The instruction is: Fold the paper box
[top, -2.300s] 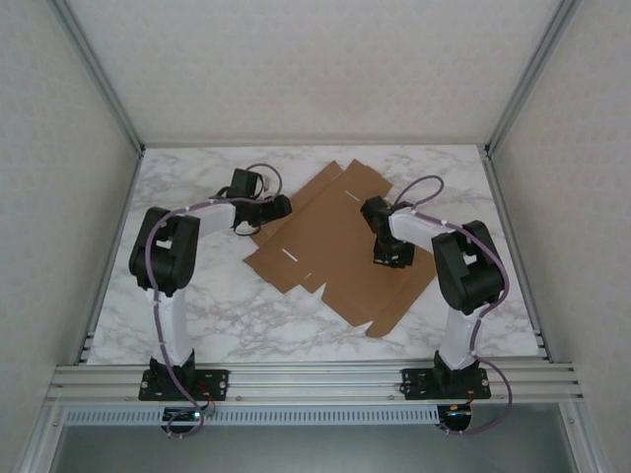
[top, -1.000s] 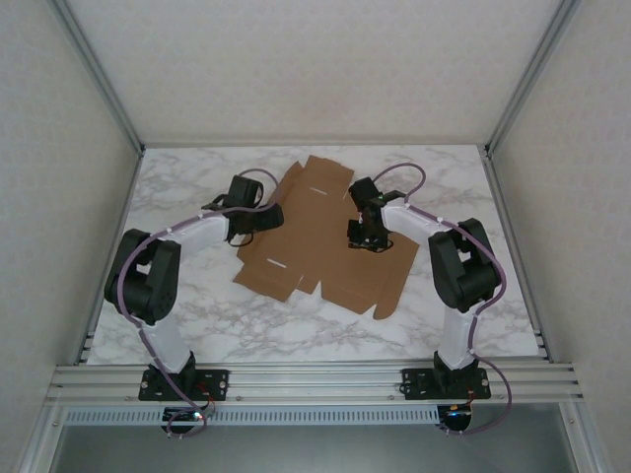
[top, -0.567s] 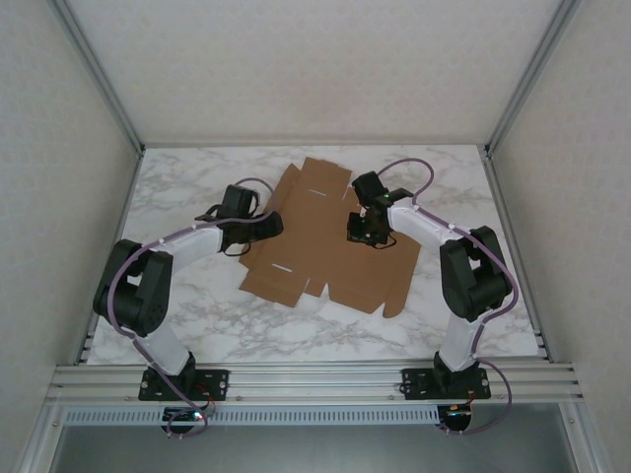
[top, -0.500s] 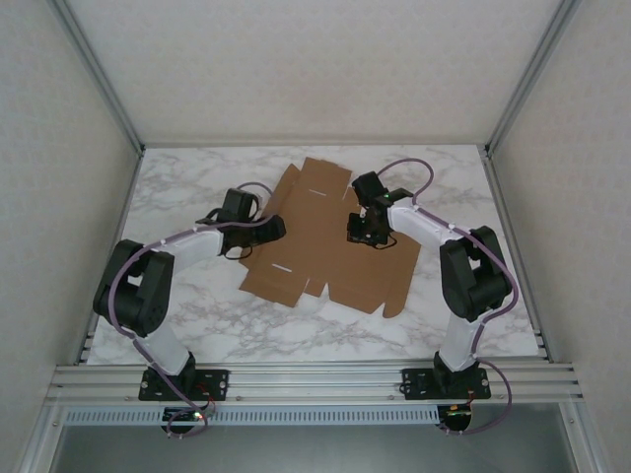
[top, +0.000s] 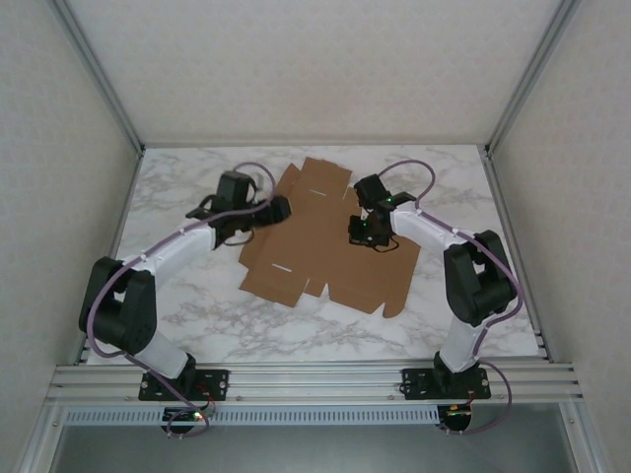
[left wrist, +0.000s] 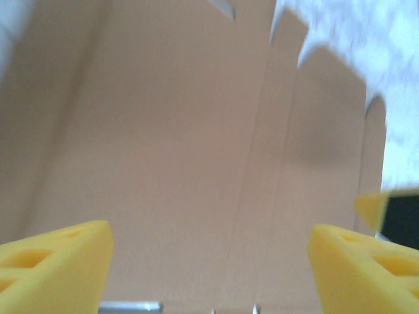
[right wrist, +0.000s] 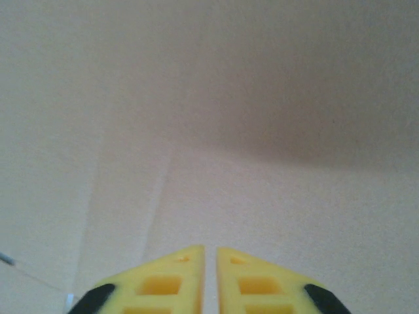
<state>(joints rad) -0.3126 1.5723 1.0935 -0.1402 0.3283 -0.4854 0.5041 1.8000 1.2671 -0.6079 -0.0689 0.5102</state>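
The paper box (top: 325, 251) is lying flat and unfolded on the white marbled surface (top: 197, 296), around the middle and slightly toward the far side. Its broad near edge is running almost straight across, dipping a little to the right. A narrower group of flaps is pointing toward the far edge. The long axis is hard to judge from above. The piece is plain brown cardboard, matte, with notched tabs along the near edge and a thin slot (top: 281, 268) cut near its left corner.

The left gripper (top: 279, 209) is sitting at the box's left edge. Its wrist view is showing yellow, hollow-celled fingertips (left wrist: 52, 255) with the jaws spread wide apart, and creases and cut tabs on the cardboard beneath that the overhead view is only hinting at.

The right gripper (top: 363, 235) is resting over the box's right-centre panel. Close up, its jaws are standing together with only a sliver between them, holding nothing, above fine-grained board.
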